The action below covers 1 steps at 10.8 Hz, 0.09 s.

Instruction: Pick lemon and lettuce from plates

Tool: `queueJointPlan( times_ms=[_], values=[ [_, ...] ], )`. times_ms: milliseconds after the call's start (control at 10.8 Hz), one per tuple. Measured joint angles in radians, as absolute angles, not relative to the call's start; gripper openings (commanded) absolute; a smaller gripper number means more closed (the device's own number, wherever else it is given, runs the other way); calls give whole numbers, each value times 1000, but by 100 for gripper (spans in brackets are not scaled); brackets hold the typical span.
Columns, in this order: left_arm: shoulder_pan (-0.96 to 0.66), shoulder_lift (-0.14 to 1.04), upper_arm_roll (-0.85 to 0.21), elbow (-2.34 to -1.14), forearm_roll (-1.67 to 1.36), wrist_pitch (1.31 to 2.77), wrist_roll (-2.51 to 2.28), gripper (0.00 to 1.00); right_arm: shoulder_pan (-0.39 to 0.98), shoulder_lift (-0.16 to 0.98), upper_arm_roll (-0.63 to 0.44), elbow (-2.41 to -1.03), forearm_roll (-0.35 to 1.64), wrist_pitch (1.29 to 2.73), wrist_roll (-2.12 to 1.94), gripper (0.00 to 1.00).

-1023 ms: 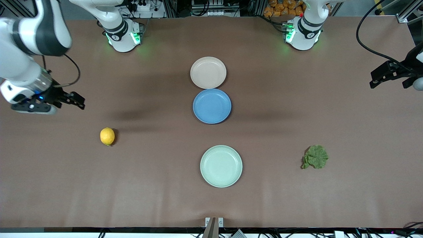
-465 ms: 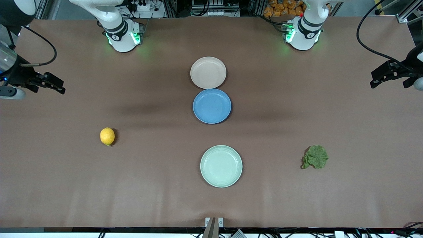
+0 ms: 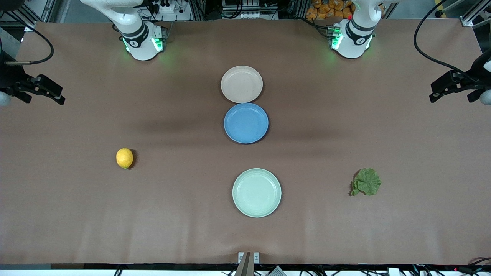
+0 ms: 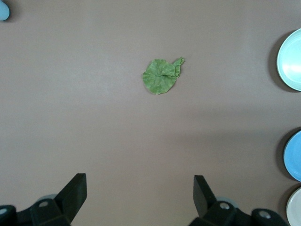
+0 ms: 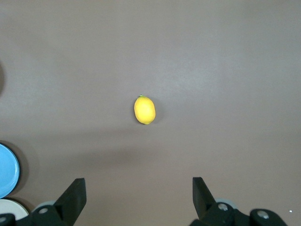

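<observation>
The lemon (image 3: pixel 124 158) lies on the bare table toward the right arm's end, on no plate; it also shows in the right wrist view (image 5: pixel 145 109). The lettuce (image 3: pixel 366 182) lies on the bare table toward the left arm's end; it also shows in the left wrist view (image 4: pixel 162 76). The beige-pink plate (image 3: pixel 241 84) and the mint green plate (image 3: pixel 256 192) are both empty. My right gripper (image 3: pixel 53 92) is open and empty, raised at the table's edge. My left gripper (image 3: pixel 441 87) is open and empty, raised at the other end.
An empty blue plate (image 3: pixel 246 122) lies between the beige-pink and mint plates, touching the beige-pink one. The two arm bases (image 3: pixel 142 38) (image 3: pixel 351 36) stand along the table's back edge. A black cable (image 3: pixel 433 57) hangs near the left gripper.
My right gripper has risen and drawn away from the lemon toward the table's end. The left gripper, lemon, lettuce and plates have not moved.
</observation>
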<state>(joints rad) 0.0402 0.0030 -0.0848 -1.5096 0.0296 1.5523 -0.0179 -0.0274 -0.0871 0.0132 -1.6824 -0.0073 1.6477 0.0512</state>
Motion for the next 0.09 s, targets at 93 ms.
queueJointPlan(
  times_ms=[93],
  values=[
    [40, 3, -85, -1510, 30, 1552, -18, 100, -27, -86, 14, -1680, -7, 1647, 51, 100]
  ],
)
